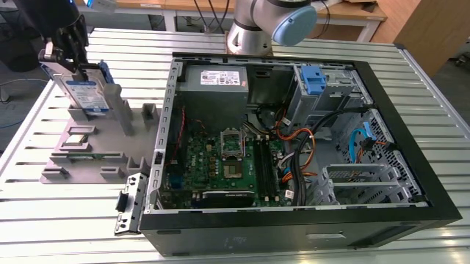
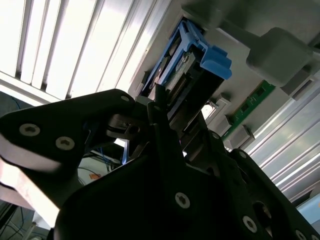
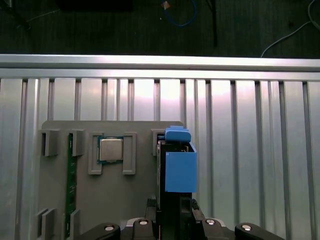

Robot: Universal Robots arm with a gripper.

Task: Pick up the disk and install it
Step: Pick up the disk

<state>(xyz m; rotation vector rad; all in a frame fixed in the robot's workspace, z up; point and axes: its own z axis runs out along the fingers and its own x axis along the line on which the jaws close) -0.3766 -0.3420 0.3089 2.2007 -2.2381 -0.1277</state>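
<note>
Disk [image 3: 180, 170] status: your gripper is opening around it; not yet installed. In the first wrist view the gripper [image 3: 175, 205] sits directly over its upper edge, with the fingers [image 3: 195, 206] opening on either side of the blue-bracketed body. The second wrist view shows that edge of the disk [image 2: 181, 80] running in between the jaws.

In the exterior view the disk [image 1: 85, 91] stands upright on edge, label facing out, at the grey fixture [image 1: 110, 159] on the slatted table [image 1: 74, 220], with the gripper [image 1: 63, 55] on top of it. You cannot tell from these views whether its lower edge has cleared the fixture slot. Just beside it on the fixture lie a processor chip [image 3: 110, 149] and a memory stick [image 3: 70, 185], both in their own recesses.

Further out, to the exterior view's right, the open computer case [image 1: 294, 231] lies well apart from the disk. Its metal drive cage [image 1: 364, 181] at the near corner appears empty.

Judgement: the gripper is opening; the lift, the transfer and the installation are outstanding.
</note>
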